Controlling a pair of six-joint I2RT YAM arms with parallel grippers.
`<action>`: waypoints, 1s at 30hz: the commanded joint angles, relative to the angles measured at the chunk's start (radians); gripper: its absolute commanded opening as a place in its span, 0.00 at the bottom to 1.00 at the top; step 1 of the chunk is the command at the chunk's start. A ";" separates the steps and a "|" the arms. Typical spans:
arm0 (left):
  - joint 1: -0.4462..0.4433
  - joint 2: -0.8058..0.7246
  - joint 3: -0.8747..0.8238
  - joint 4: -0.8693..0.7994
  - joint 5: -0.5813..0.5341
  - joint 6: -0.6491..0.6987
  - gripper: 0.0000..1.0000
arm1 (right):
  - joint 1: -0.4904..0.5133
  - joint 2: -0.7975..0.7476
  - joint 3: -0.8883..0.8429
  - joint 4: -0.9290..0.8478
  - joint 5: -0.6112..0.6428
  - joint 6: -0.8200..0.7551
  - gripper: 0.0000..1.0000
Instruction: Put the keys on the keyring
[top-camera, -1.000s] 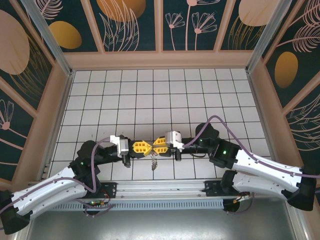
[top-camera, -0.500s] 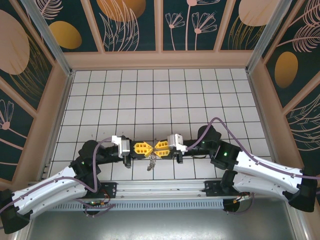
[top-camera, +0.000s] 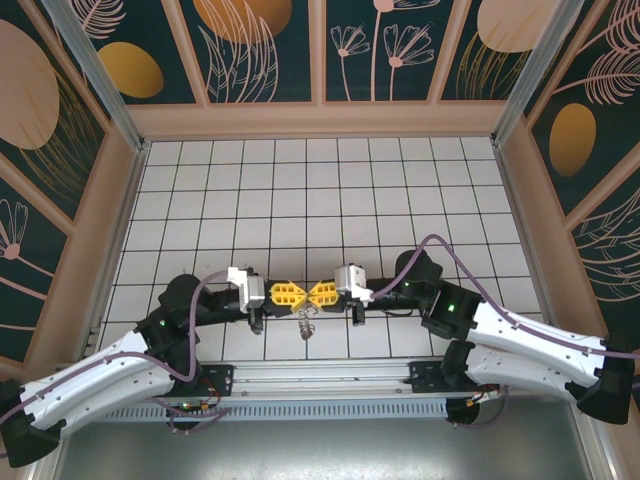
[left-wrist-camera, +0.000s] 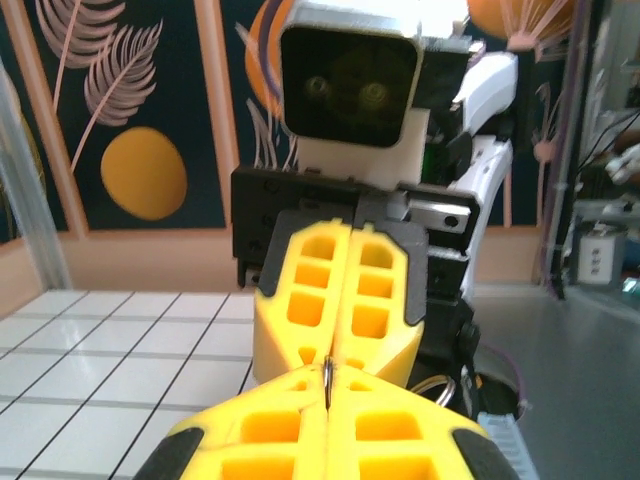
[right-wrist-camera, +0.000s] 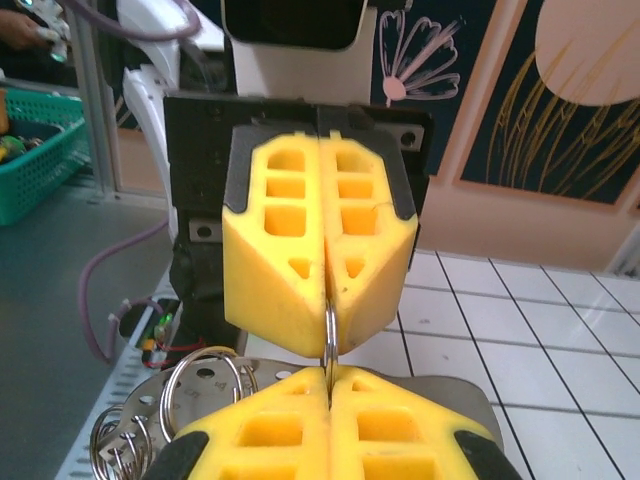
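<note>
Since a second ago the right gripper has closed the small gap it had, and the pair, tilted half a second back, now sits level again, with the hanging bunch swung back under the joint.

Over the white tiled bench, close to the middle of its near edge, the left arm and right arm reach inward until their yellow fingers meet tip to tip. The left gripper is clamped fully shut, and so is the right. Both are pinching the same stretch of the keyring, whose thin grey wire runs upright from one seam straight into the other (the right wrist view shows this best). Below that shared pinch a bunch of small silver loops dangles free of the tiles. I cannot pick out the red key; if it hangs in that bunch, it is too small to tell.

The risk, as I judge it, lies in two rigid grips on one thin wire. Any pull apart or twist between the arms could bend the wire or slide it out of one seam. If both pinches slip, the bundle drops at the near edge of the bench, beside the rail, where it would be awkward to regrasp.
</note>
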 joint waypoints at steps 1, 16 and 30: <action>0.002 0.011 0.095 -0.205 -0.092 0.066 0.12 | 0.004 0.002 0.060 -0.069 0.035 -0.060 0.00; 0.002 0.060 0.174 -0.388 -0.105 0.132 0.15 | 0.004 0.048 0.165 -0.207 0.009 -0.151 0.00; 0.002 0.040 0.173 -0.330 -0.050 0.115 0.00 | 0.004 0.060 0.173 -0.238 0.034 -0.158 0.00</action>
